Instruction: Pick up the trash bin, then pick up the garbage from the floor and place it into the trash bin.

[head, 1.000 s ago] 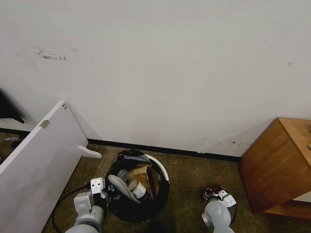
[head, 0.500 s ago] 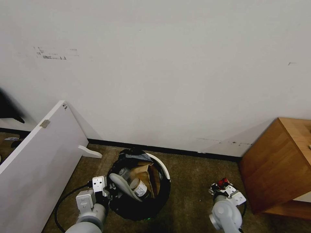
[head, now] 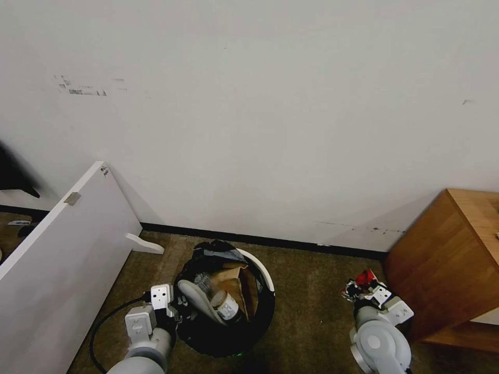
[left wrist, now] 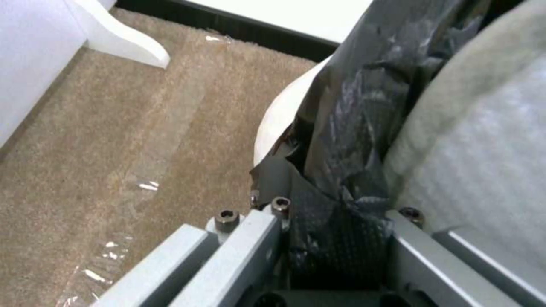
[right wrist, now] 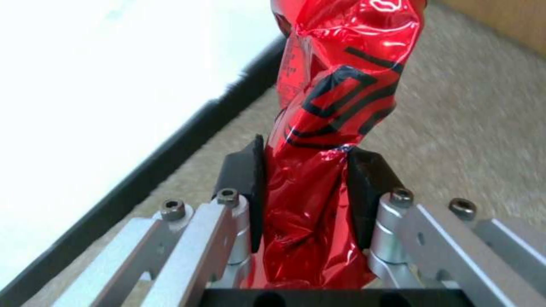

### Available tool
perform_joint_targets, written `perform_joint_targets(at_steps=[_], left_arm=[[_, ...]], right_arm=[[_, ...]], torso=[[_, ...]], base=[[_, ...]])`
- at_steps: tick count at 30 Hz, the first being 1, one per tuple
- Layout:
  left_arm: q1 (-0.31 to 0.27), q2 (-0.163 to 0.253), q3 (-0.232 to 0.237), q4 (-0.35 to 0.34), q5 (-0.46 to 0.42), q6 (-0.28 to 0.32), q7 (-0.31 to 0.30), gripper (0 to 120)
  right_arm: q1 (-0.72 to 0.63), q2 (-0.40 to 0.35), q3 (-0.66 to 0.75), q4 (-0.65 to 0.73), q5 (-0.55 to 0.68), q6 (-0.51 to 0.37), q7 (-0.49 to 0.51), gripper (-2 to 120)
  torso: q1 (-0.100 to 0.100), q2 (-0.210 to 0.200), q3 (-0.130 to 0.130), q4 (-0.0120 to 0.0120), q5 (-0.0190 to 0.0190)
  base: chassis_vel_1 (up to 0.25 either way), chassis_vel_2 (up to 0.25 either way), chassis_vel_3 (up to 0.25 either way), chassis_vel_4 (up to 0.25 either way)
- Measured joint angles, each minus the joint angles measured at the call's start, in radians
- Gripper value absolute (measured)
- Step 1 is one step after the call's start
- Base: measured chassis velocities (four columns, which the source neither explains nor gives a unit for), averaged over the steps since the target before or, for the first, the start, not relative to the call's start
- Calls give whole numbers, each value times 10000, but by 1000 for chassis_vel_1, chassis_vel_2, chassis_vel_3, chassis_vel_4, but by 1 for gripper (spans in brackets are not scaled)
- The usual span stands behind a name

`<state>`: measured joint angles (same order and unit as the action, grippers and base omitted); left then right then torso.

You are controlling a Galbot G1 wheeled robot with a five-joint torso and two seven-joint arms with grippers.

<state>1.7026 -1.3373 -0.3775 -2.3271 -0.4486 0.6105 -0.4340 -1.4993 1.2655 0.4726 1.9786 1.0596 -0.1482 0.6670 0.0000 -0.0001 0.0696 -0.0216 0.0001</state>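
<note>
The trash bin (head: pixel 264 271), a white bucket lined with a black bag, is held up over the carpet near the wall. Inside it lie a white slipper (head: pixel 199 301), a brown paper bag (head: pixel 235 283) and a bottle (head: pixel 224 306). My left gripper (head: pixel 174 307) is shut on the bin's near-left rim. The left wrist view shows the left gripper (left wrist: pixel 335 213) clamping the black bag (left wrist: pixel 352 106) over the bin's white rim (left wrist: pixel 279 123). My right gripper (head: pixel 364 286) hangs right of the bin, shut on a red packet (head: pixel 367 277). Close up, the red packet (right wrist: pixel 335 106) stands pinched between the black pads (right wrist: pixel 245 170) of the right gripper (right wrist: pixel 304 170).
A white board (head: pixel 57 249) leans along the left side. A wooden cabinet (head: pixel 452 259) stands close to the right of my right gripper. A black baseboard (head: pixel 291 244) runs along the wall behind. Open carpet (head: pixel 312 301) lies between the bin and the right arm.
My right gripper has carried the red packet straight up. The bin and left gripper have shifted slightly right.
</note>
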Motion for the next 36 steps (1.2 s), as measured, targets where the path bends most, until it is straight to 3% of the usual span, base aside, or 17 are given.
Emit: perform_joint_targets(at_steps=[13, 21, 36], left_arm=[[-377, 296, 260, 390, -58, 83, -5, 0], [-401, 307, 323, 433, -66, 122, -27, 0], [122, -6, 564, 401, 475, 138, 144, 0]], right_arm=[[-1029, -1865, 138, 2071, -779, -92, -891, 26], [-1300, -2290, 232, 2640, -959, -124, -1142, 26], [-2673, -2937, 461, 4186, -1395, -248, -1722, 26]], torso=[[0, 1, -1, 0, -2], [0, 1, 0, 0, -1], [0, 1, 0, 0, -1]], base=[[0, 0, 0, 0], [0, 0, 0, 0], [0, 0, 0, 0]])
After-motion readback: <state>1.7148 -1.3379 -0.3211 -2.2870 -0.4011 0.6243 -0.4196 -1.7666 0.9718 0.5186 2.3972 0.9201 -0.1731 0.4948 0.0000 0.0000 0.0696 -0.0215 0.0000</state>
